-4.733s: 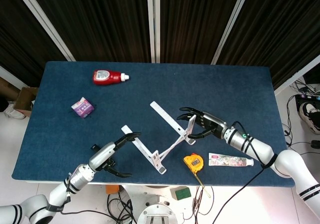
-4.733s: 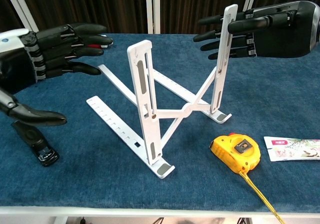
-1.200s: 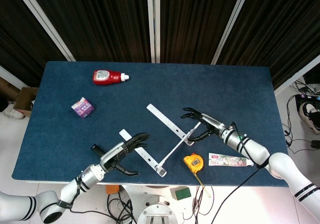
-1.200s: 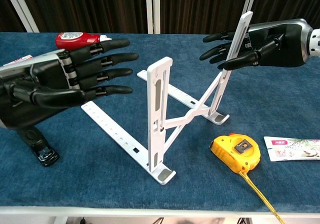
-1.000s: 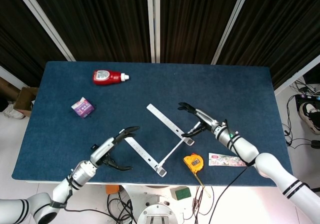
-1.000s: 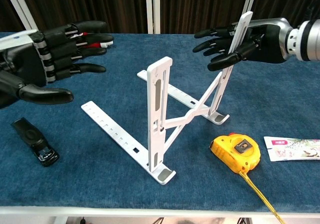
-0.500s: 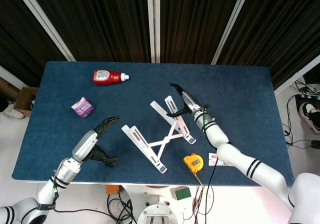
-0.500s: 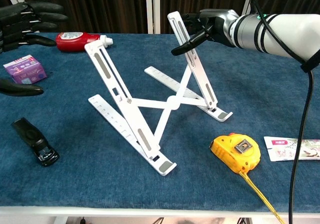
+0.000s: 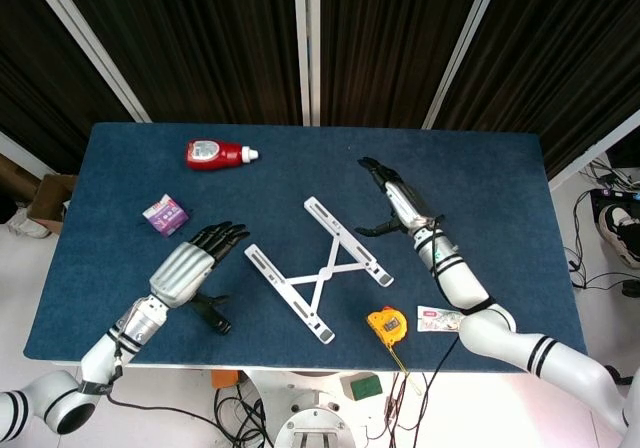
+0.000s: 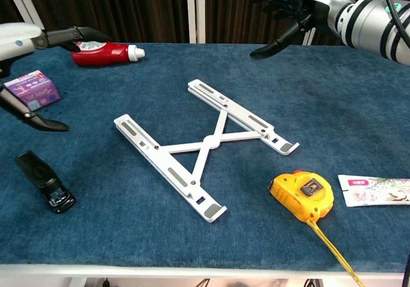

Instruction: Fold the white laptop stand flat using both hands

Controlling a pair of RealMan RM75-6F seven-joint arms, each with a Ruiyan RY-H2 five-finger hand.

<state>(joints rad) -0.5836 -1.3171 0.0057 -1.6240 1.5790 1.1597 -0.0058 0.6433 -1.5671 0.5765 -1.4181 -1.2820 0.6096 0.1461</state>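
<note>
Since the earlier frames, both raised support arms of the white laptop stand [image 10: 204, 143] have come down, and both hands have drawn away from it. With the stand as landmark: it lies near the middle of the blue tabletop [image 9: 480, 183], its two long rails flat on the cloth and joined by a crossed pair of thin struts, so that it reads as an X from above. Left hand [image 9: 190, 266]: just off the stand's left rail, fingers extended and slightly apart, holding nothing and not touching the stand. Right hand [image 9: 392, 198]: beyond the stand's far right end and raised above the tabletop in the chest view, fingers spread, thumb held out, also empty. A yellow tape measure [image 10: 303, 195] rests near the stand's right front foot, with a flat printed sachet [image 10: 373, 190] further right. A small black object [image 10: 45, 181] lies to the stand's left front, a purple packet [image 10: 31, 90] further left and back, and a red bottle [image 10: 106, 52] well behind the stand's left rail. Judged from these views, the folding of the uprights is done, since no part of the stand rises from the cloth. The rails remain spread apart on their struts; whether the task also requires closing them together cannot be told.
</note>
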